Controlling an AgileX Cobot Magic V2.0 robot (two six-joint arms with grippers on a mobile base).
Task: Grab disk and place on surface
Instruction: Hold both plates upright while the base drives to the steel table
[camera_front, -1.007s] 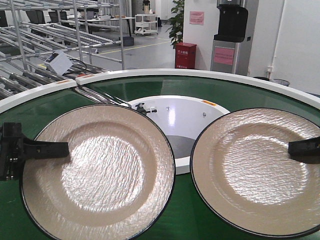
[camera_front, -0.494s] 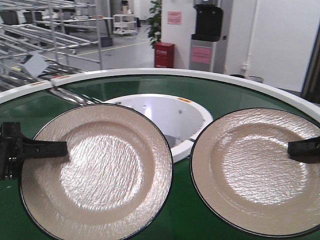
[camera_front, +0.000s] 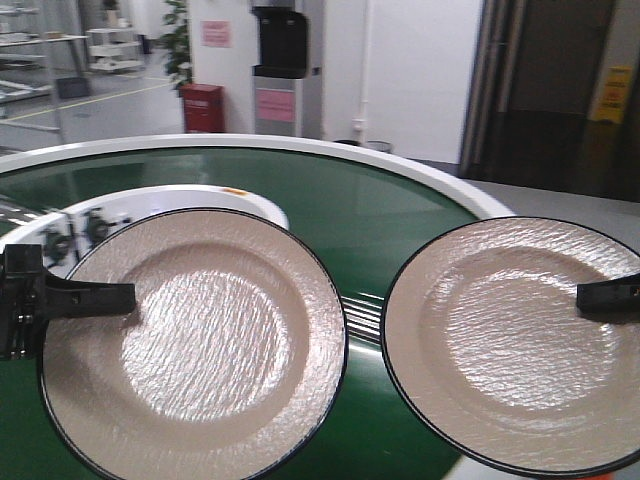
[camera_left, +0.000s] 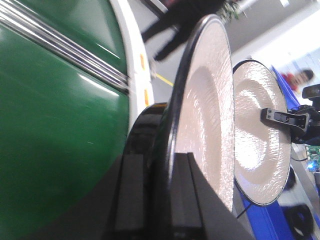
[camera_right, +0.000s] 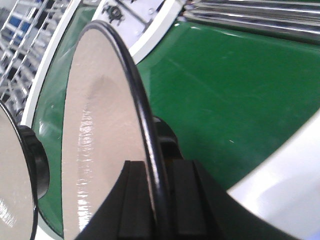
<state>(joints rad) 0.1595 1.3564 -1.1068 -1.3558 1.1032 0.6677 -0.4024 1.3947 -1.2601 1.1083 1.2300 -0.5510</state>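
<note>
L hand (camera_front: 110, 297) clamped on L disk (camera_front: 200, 345) rim at its 9 o'clock. R hand (camera_front: 602, 297) clamped on R disk (camera_front: 500, 345) rim at 3 o'clock. Disks side by side, not touching, above green belt (camera_front: 350, 215).

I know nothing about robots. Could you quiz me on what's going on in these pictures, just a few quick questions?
1. True or false: the left fingers grip the left disk and the right fingers grip the right disk, each by its rim.
2. The belt behind the disks is: A red, B green, C blue.
3. Fill in: each disk's edge is outlined in ____.
Key: 1 true; 2 B; 3 black.
</note>
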